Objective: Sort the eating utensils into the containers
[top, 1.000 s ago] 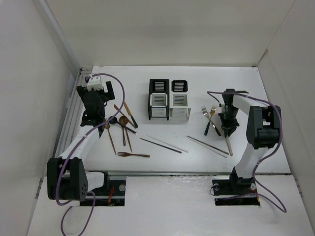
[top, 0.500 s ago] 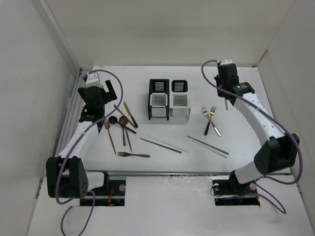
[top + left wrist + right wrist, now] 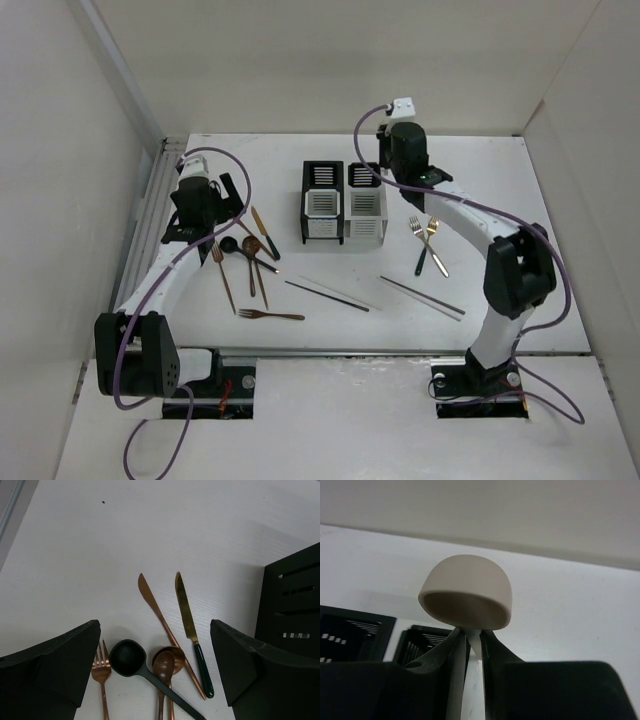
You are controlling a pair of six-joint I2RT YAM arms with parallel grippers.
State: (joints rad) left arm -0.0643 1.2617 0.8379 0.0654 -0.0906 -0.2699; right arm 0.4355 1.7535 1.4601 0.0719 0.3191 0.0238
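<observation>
between the tips of my right gripper [image 3: 474, 647] the pale wooden spoon [image 3: 466, 592] is pinched by its handle, bowl up, just beyond the containers [image 3: 345, 203], not yet over a slot. risk: thin handle cld swivel or snag a black rim if lowered off-centre. left gripper [image 3: 155, 666] gapes wide over loose utensils [image 3: 172, 630].

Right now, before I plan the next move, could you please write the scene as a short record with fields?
left gripper: open, above a group of utensils
under it: black spoon, copper spoon, two knives, fork
right gripper: shut on the handle of a pale spoon, close to the containers
containers: two, standing side by side; contents cannot be seen
forks: two, lying right of the containers
chopsticks: two pairs, lying loose in front of the containers
</observation>
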